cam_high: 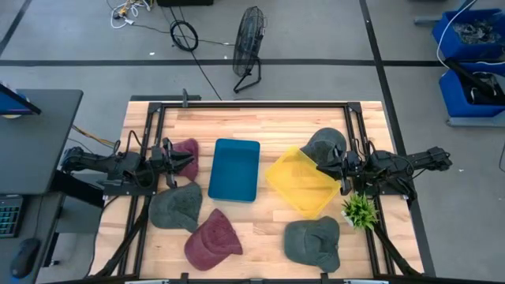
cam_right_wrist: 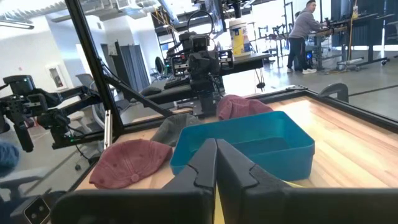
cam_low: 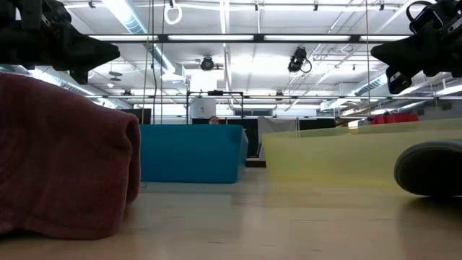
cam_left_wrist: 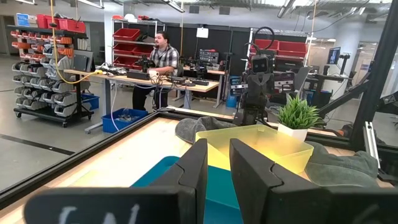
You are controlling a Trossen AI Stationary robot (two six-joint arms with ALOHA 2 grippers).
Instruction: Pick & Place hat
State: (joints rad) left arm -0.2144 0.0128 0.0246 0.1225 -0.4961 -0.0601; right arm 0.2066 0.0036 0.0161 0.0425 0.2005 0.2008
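Maroon fabric cap: flat on wooden tabletop, long axis diagonal. No legible writing. My left fingers slightly parted, empty; right fingers closed, empty.

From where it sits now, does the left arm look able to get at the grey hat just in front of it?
Probably yes. The left pincer hangs just behind and above the grey hat, and nothing covers the hat or lies between them; the maroon hat sits on the other side.
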